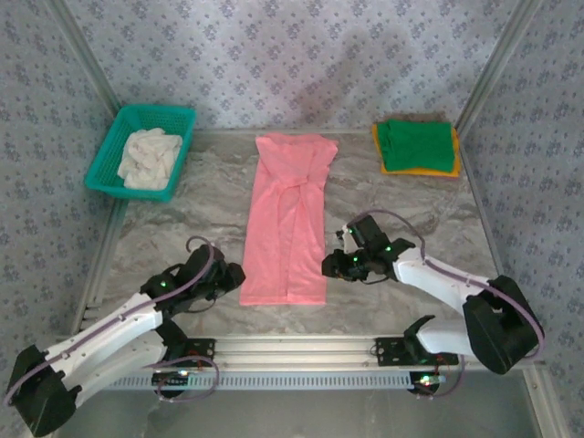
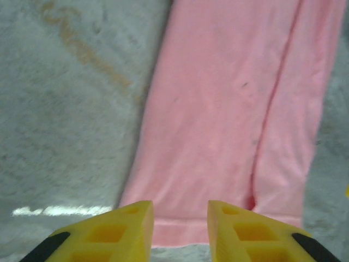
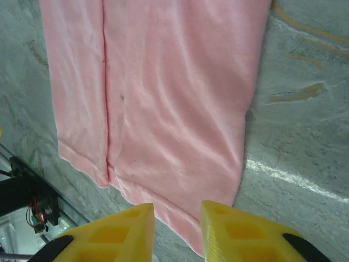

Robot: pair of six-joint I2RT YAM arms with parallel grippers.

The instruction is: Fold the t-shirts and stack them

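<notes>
Starting from your left hand (image 2: pixel 180 212) and right hand (image 3: pixel 177 210), both part-open and empty beside the near hem corners of the salmon-pink t-shirt (image 1: pixel 290 219) lying lengthwise mid-tabletop (image 1: pixel 182 214), pinch those corners, expecting soft, light cloth to sag.

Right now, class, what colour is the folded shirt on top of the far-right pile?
Green; the shirt shows best in the top external view.

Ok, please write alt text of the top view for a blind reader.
A salmon-pink t-shirt, folded into a long strip, lies between the left gripper and right gripper at its near corners. Far left, a teal basket holds white cloth; far right, a green t-shirt tops an orange-yellow t-shirt.
</notes>
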